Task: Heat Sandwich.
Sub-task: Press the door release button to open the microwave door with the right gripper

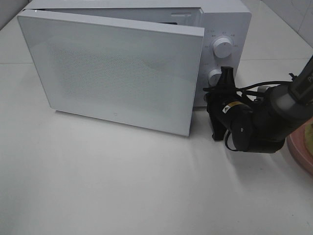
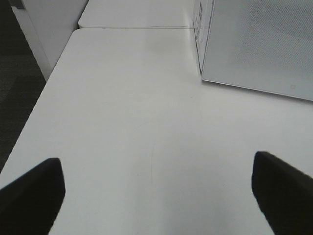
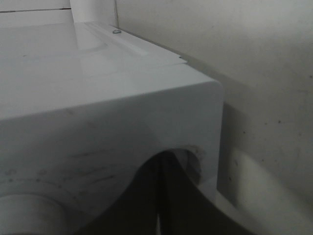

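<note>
The sandwich [image 1: 309, 138] is glimpsed on the pink plate [image 1: 298, 155] at the right edge; judged soft and light, it is best taken gently by the crust. The right gripper [image 1: 226, 74] is closed beside the microwave [image 1: 227, 19], the left gripper [image 2: 156, 196] spread wide

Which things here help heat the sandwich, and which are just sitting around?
For the job: microwave, its door ajar, sandwich, pink plate, right fingers.
Just around: white table, idle left fingers.
</note>
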`<action>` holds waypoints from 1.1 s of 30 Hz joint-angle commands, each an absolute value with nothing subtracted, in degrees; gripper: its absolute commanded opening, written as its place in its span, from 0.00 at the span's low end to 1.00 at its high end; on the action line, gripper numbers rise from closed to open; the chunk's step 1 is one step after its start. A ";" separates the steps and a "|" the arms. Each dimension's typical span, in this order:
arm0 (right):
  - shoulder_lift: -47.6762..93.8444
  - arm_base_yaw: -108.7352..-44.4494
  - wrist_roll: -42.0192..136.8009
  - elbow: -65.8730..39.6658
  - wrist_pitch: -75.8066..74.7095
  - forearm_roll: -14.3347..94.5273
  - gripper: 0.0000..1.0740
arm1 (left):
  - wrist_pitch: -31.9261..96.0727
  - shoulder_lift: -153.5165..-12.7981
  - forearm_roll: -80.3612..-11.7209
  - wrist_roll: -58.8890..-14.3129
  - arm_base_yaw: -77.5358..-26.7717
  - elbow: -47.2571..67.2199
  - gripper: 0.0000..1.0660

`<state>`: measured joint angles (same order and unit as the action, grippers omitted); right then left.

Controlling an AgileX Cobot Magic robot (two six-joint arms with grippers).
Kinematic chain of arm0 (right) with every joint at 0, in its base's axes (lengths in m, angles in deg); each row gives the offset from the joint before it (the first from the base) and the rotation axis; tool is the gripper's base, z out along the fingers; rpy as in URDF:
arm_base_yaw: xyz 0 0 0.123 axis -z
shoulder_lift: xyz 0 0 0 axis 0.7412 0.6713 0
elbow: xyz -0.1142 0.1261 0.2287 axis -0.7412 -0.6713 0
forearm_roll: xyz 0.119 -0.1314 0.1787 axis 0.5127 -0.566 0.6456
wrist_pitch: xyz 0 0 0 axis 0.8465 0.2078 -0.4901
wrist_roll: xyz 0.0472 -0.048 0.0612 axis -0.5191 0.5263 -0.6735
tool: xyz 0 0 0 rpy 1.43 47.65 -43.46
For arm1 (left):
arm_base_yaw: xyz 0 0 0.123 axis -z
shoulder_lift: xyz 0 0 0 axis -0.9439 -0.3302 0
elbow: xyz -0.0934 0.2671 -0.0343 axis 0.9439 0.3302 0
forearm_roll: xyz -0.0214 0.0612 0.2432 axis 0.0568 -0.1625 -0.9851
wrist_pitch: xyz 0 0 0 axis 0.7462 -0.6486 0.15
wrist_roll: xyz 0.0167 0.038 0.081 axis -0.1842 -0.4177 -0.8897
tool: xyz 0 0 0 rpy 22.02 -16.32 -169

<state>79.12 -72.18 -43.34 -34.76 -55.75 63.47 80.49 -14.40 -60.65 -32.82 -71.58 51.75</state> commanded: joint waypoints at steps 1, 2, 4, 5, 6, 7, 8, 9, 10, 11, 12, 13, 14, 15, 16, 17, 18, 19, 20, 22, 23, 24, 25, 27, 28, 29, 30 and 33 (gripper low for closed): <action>79.18 -71.09 -43.22 -30.29 -70.76 60.72 0.00 | 80.26 -12.91 -60.65 -32.82 -71.81 51.86 0.92; 79.18 -71.09 -43.22 -30.29 -70.48 60.72 0.01 | 80.26 -12.91 -60.65 -32.82 -71.81 51.86 0.92; 79.18 -71.09 -43.22 -30.29 -69.85 60.38 0.01 | 80.26 -12.91 -60.65 -32.82 -71.81 51.86 0.92; 79.18 -71.09 -43.22 -30.29 -69.73 60.21 0.01 | 80.26 -12.91 -60.65 -32.82 -71.81 51.86 0.92; 79.18 -71.09 -43.22 -30.29 -69.73 60.21 0.01 | 80.26 -12.91 -60.65 -32.82 -71.81 51.86 0.92; 79.18 -71.09 -43.22 -30.29 -69.73 60.15 0.01 | 80.26 -12.91 -60.65 -32.82 -71.81 51.86 0.92; 79.18 -71.09 -43.22 -30.29 -69.73 60.15 0.01 | 80.26 -12.91 -60.65 -32.82 -71.81 51.86 0.92; 79.18 -71.09 -43.22 -30.29 -69.73 59.92 0.01 | 80.26 -12.91 -60.65 -32.82 -71.81 51.86 0.92; 79.18 -71.09 -43.22 -30.29 -69.68 59.92 0.01 | 80.26 -12.91 -60.65 -32.82 -71.81 51.86 0.92; 79.18 -71.09 -43.22 -30.29 -69.56 59.92 0.01 | 80.26 -12.91 -60.65 -32.82 -71.81 51.86 0.92; 79.18 -71.09 -43.22 -30.29 -69.27 59.81 0.01 | 80.26 -12.91 -60.65 -32.82 -71.81 51.86 0.92; 79.18 -71.09 -43.22 -30.29 -69.27 59.81 0.01 | 80.26 -12.91 -60.65 -32.82 -71.81 51.86 0.92; 79.18 -71.09 -43.22 -30.29 -68.07 59.75 0.01 | 80.26 -12.91 -60.65 -32.82 -71.81 51.86 0.92; 79.18 -71.09 -43.22 -30.29 -67.56 59.75 0.01 | 80.26 -12.91 -60.65 -32.82 -71.81 51.86 0.92; 79.18 -71.09 -43.22 -30.29 -66.93 59.75 0.01 | 80.26 -12.91 -60.65 -32.82 -71.81 51.86 0.92; 79.18 -71.09 -43.22 -30.29 -66.52 59.52 0.01 | 80.26 -12.91 -60.65 -32.82 -71.81 51.86 0.92; 79.18 -71.09 -43.22 -30.29 -66.52 59.52 0.01 | 80.26 -12.91 -60.65 -32.82 -71.81 51.86 0.92; 79.18 -71.09 -43.22 -30.29 -66.52 59.46 0.01 | 80.26 -12.91 -60.65 -32.82 -71.81 51.86 0.92; 79.18 -71.09 -43.22 -30.35 -66.52 59.23 0.01 | 80.26 -12.91 -60.65 -32.82 -71.81 51.86 0.92; 79.18 -71.21 -43.22 -30.35 -66.52 59.00 0.01 | 80.26 -12.91 -60.65 -32.82 -71.81 51.86 0.92; 79.18 -71.21 -43.22 -30.46 -66.52 58.83 0.01 | 80.26 -12.91 -60.65 -32.82 -71.81 51.86 0.92; 79.18 -71.21 -43.22 -30.46 -66.07 58.60 0.01 | 80.26 -12.91 -60.65 -32.82 -71.81 51.86 0.92; 79.18 -71.21 -43.22 -30.46 -65.09 58.43 0.01 | 80.26 -12.91 -60.65 -32.82 -71.81 51.86 0.92; 79.18 -71.21 -43.22 -30.46 -63.49 58.49 0.01 | 80.26 -12.91 -60.65 -32.82 -71.81 51.86 0.92; 79.18 -71.21 -43.22 -30.46 -62.69 58.49 0.01 | 80.26 -12.91 -60.65 -32.82 -71.81 51.86 0.92; 79.18 -71.21 -43.22 -30.46 -61.83 58.26 0.01 | 80.26 -12.91 -60.65 -32.82 -71.81 51.86 0.92; 79.18 -71.21 -43.22 -30.46 -61.31 58.26 0.01 | 80.26 -12.91 -60.65 -32.82 -71.81 51.86 0.92; 79.18 -71.21 -43.28 -30.46 -59.76 58.26 0.01 | 80.26 -12.91 -60.65 -32.82 -71.81 51.86 0.92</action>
